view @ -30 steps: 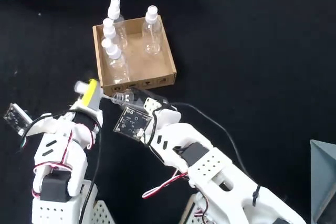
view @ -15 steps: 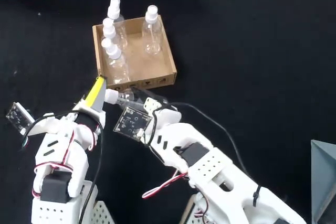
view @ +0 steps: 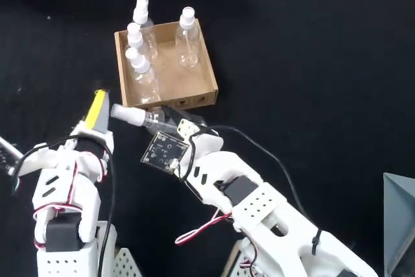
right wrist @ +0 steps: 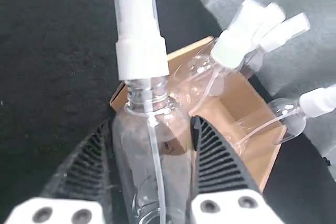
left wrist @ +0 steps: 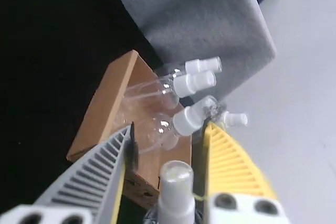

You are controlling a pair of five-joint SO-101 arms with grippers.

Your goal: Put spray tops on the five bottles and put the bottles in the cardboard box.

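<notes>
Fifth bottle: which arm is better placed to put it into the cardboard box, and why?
Right. The right end effector is shut on the bottle, spray top on, just short of the cardboard box; the left end effector is open, gripping nothing.

Both arms are white plastic shells with black servo blocks and perforated bases. The left arm [view: 65,189] carries red and black wires, and its tool [left wrist: 168,129] has one yellow and one grey ribbed finger. The right arm [view: 259,205] bears a dark square circuit board [view: 163,150], a black cable [view: 259,154] and a twisted red-white lead [view: 201,228]. Its tool [right wrist: 152,124] has black ribbed fingers on white mounts with screw holes.
</notes>
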